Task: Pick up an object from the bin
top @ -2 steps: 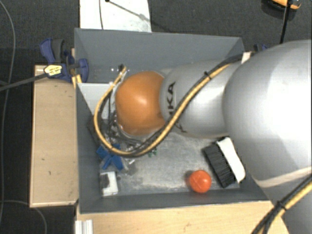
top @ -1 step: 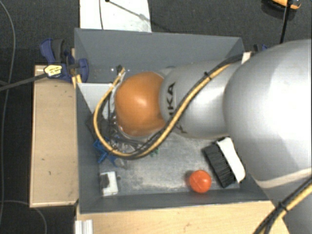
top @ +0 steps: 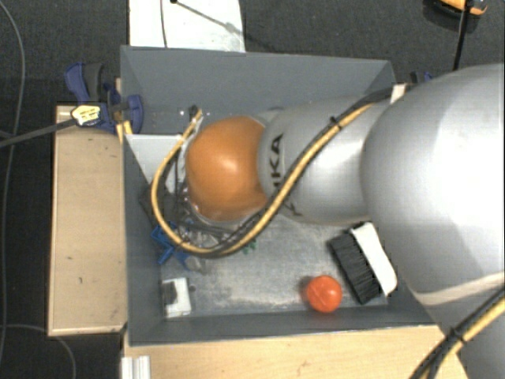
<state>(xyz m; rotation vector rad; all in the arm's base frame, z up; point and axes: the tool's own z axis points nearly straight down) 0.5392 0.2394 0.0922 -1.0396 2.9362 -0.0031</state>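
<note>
Dark floor (top: 47,22) strewn with black cables (top: 35,133)

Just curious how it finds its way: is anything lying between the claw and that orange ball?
Almost nothing. The claw hangs at the bin's left under its orange cover; the orange ball lies by the lower wall. Between them is bare floor, save a green bit beside the claw. The black brush lies past the ball.

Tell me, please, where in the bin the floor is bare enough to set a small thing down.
The bare grey floor along the near wall, between the small white block and the orange ball, is free. Crowded: the left side under the arm's orange cover, with blue pieces, and the right near corner, where the black-bristled brush lies beside the ball.
</note>
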